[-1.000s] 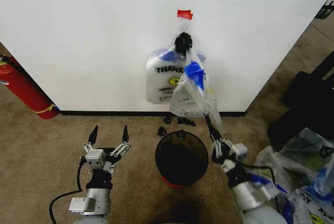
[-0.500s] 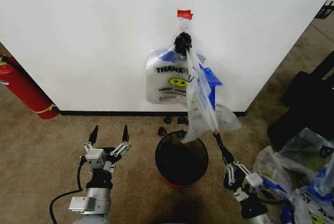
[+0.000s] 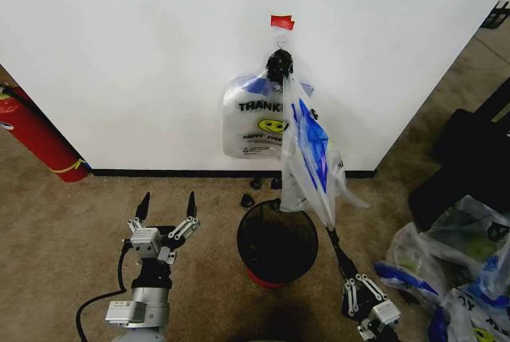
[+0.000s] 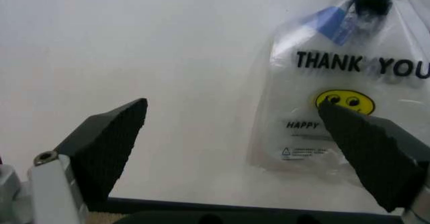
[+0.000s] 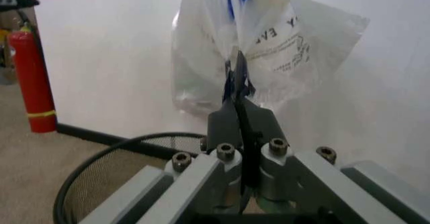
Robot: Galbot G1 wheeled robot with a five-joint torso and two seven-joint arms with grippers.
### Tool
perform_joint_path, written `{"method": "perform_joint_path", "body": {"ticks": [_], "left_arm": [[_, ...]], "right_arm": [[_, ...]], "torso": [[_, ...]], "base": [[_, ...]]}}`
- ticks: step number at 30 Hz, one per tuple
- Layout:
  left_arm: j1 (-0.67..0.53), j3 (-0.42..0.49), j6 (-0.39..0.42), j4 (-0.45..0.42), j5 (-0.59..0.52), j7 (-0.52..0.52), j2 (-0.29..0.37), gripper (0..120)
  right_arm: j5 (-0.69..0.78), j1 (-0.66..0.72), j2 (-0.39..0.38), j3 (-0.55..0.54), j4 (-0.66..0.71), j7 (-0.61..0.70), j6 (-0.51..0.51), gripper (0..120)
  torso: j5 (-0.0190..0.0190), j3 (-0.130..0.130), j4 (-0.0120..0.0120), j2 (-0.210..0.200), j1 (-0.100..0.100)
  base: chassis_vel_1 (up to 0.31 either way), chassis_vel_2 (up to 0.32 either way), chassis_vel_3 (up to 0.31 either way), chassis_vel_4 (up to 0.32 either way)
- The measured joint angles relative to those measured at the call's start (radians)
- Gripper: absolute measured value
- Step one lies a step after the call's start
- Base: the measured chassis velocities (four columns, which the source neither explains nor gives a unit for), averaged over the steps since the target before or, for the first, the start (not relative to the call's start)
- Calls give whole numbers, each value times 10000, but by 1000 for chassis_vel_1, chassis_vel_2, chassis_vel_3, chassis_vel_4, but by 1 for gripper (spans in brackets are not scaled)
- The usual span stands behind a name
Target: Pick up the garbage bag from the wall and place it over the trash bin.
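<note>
Garbage bag (image 3: 309,159) of thin clear plastic with blue patches, hooked high on the plain white wall (image 3: 143,47), is now stretched taut, down and outward above the round black wire-mesh trash bin (image 3: 276,240). The right gripper (image 3: 329,233), jaws pinched on its lower corner, has drawn back, but the bag is still held on its hook. The left gripper (image 3: 166,204) waits beside the bin, jaws wide.

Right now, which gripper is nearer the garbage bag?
Right. The right gripper is shut on the garbage bag's lower corner beside the trash bin; the left gripper hangs open, apart from it.
</note>
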Motion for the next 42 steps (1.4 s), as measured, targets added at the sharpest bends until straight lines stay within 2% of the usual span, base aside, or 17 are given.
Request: {"method": "perform_joint_path", "body": {"ticks": [10, 19, 23, 26, 28, 31, 32, 33, 35, 37, 38, 40, 41, 42], "left_arm": [[-105, 82, 12, 74, -6, 3, 33, 100], [-99, 345, 221, -250, -330, -87, 327, 100], [-259, 538, 407, -472, -478, -106, 639, 100], [-390, 691, 664, -708, -826, -115, 915, 100], [-657, 928, 1125, -1088, -1601, -172, 1438, 100], [-1456, 1402, 2010, -1708, -3225, -371, 2606, 100], [-1456, 1402, 2010, -1708, -3225, -371, 2606, 100], [-1911, 1613, 2381, -1925, -3934, -479, 3088, 100], [-3075, 2170, 3151, -2261, -5575, -759, 3973, 100], [-4975, 3075, 4168, -2477, -8457, -1199, 4839, 100], [-5531, 3339, 4385, -2473, -9092, -1326, 4962, 100], [-7472, 4252, 4848, -2125, -10787, -1521, 5160, 100], [-7472, 4252, 4848, -2125, -10787, -1521, 5160, 100], [-8225, 4579, 4961, -1799, -11301, -1578, 5114, 100]], "right_arm": [[-216, 15, 20, 3, -279, -68, 402, 0], [101, 1394, 220, -452, 516, 769, -1414, 0], [176, 2760, 181, -751, 614, 1518, -2561, 0], [351, 3092, 152, -859, 675, 1675, -3020, 0], [434, 3351, 123, -948, 667, 1782, -3318, 0], [421, 3567, 76, -1014, 591, 1860, -3498, 0], [421, 3567, 76, -1014, 591, 1860, -3498, 0], [406, 3626, 67, -1043, 583, 1889, -3565, 0], [325, 3753, 64, -1063, 563, 1934, -3671, 0], [214, 3890, 61, -1095, 480, 1992, -3747, 0], [193, 3908, 55, -1104, 465, 1999, -3753, 0], [131, 3940, 41, -1114, 418, 2026, -3772, 0], [131, 3940, 41, -1114, 418, 2026, -3772, 0], [124, 3943, 56, -1104, 418, 2031, -3792, 0]], "torso": [[-2, 0, -1, 0, 0], [-2, 1, 0, 0, 0], [0, 1, 4, 0, 1], [-3, 2, 2, 0, 1], [-2, 2, 0, 0, 0], [-3, 2, 1, -1, 0], [-3, 2, 1, -1, 0], [-1, 2, 1, -1, 1], [-3, 2, -3, -1, 1], [2, 3, 1, -1, 1], [1, 2, 0, 0, 1], [2, 2, -4, 0, 1], [2, 2, -4, 0, 1], [6, 3, -2, -1, 1]], "base": [[0, 0, 0, 0], [0, 0, 0, 0], [0, 0, 0, 0], [0, 0, 0, 0], [0, 0, 0, 0], [0, 0, 0, 0], [0, 0, 0, 0], [0, 0, 0, 0], [0, 0, 0, 0], [0, 0, 0, 0], [0, 0, 0, 0], [0, 0, 0, 0], [0, 0, 0, 0], [0, 0, 0, 0]]}}
